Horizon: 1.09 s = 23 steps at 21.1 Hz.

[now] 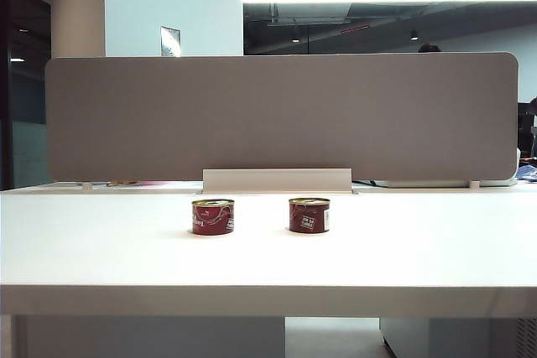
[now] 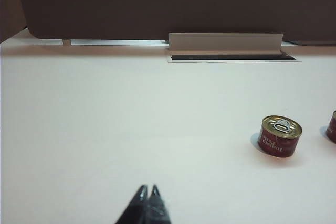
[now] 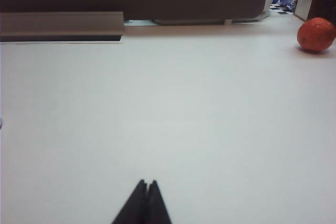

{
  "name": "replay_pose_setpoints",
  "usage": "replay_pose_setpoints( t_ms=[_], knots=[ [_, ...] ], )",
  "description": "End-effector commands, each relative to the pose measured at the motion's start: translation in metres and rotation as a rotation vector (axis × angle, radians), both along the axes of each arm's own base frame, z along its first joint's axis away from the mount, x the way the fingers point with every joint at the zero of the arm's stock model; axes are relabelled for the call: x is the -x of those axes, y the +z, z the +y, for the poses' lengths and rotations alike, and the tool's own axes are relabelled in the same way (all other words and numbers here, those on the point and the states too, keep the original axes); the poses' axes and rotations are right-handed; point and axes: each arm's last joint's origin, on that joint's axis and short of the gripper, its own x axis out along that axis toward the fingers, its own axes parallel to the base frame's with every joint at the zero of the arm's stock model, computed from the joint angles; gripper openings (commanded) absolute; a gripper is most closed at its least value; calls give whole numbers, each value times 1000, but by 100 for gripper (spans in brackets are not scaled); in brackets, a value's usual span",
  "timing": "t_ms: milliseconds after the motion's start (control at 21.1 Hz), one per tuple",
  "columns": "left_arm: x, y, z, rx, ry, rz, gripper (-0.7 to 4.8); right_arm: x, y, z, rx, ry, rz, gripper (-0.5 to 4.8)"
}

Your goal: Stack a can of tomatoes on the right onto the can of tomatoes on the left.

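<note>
Here the left gripper (image 2: 147,191) is hovering low over the white table (image 1: 101,241), its dark fingertips pressed together and pointing toward the grey divider panel (image 1: 277,115); the right gripper (image 3: 147,184) is sitting likewise, tips together. Both squat, round metal cans are standing upright, axes vertical, ring-pull lids up: the left can of tomatoes (image 1: 213,216) near the right can of tomatoes (image 1: 309,215), apart. An orange fruit (image 3: 316,34) is resting far aside.
</note>
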Motion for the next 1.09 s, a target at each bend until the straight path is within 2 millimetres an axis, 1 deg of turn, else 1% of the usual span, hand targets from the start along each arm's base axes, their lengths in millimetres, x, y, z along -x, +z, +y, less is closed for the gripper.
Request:
replay_pose_setpoints(
  t_ms=[47,853,1090],
  knots=[
    [0,2,0,-1,0,-10,-5,0,-1,0,4,-1,-6,-5],
    [0,1,0,3,-13,-5,-6,0,-1,0,2,4,-10,-4],
    [0,1,-1,18,-46,5,-6,-1,3,4,-62,137,-44,-5]
  ],
)
